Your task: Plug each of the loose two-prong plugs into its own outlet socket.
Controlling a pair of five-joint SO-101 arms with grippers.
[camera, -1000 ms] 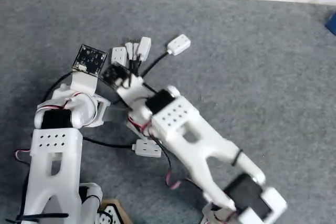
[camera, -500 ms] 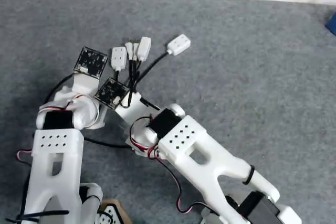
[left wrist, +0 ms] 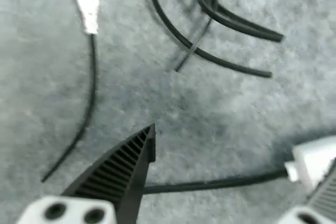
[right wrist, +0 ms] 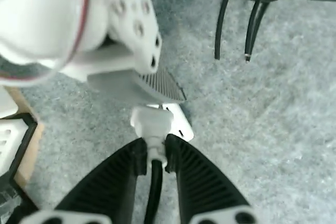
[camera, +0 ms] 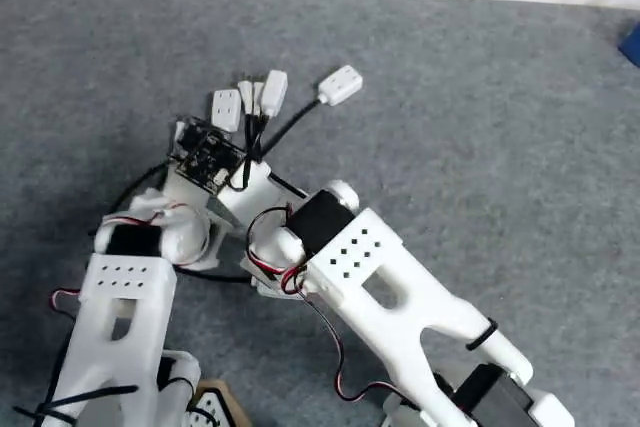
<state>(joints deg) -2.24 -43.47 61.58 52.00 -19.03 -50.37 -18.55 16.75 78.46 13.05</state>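
**Plug above socket: handling and receptacle record**

**Item 1, right gripper (right wrist: 156,146).** The black jaws are drawn in tight on the neck of a white two-prong plug (right wrist: 151,121). Its black cord (right wrist: 153,187) runs back between them. The plug's nose is held well above a white outlet socket (right wrist: 178,125) lying flat on the grey carpet (right wrist: 273,129). The prongs are not seated.

**Item 2, left gripper (left wrist: 241,153).** The jaws are spread wide and hold nothing. It hangs low beside the right gripper.

**Handling (judged).**
- Plug: light, hard moulded plastic, and smooth enough to twist in the jaws. The prongs are thin and likely to bend if driven in askew.
- Cord: limp but springy, so it will probably tug the plug sideways.
- Best hold: the flat sides of the body just behind the prong face, not the cord.
- Socket: light and unfixed, so it is apt to slide when pushed. It would want bracing from the free gripper.

**Receptacles.** The sockets are the only receivers, and the one above does not yet have the held plug at its face.
- Farther out on the carpet lies a slotted block (camera: 227,107), close beside two corded white pieces (camera: 272,91) (camera: 340,84). Whether any of these are mated cannot be told.
- A loose plug (left wrist: 84,1) lies on the carpet on its own cord, in no socket.
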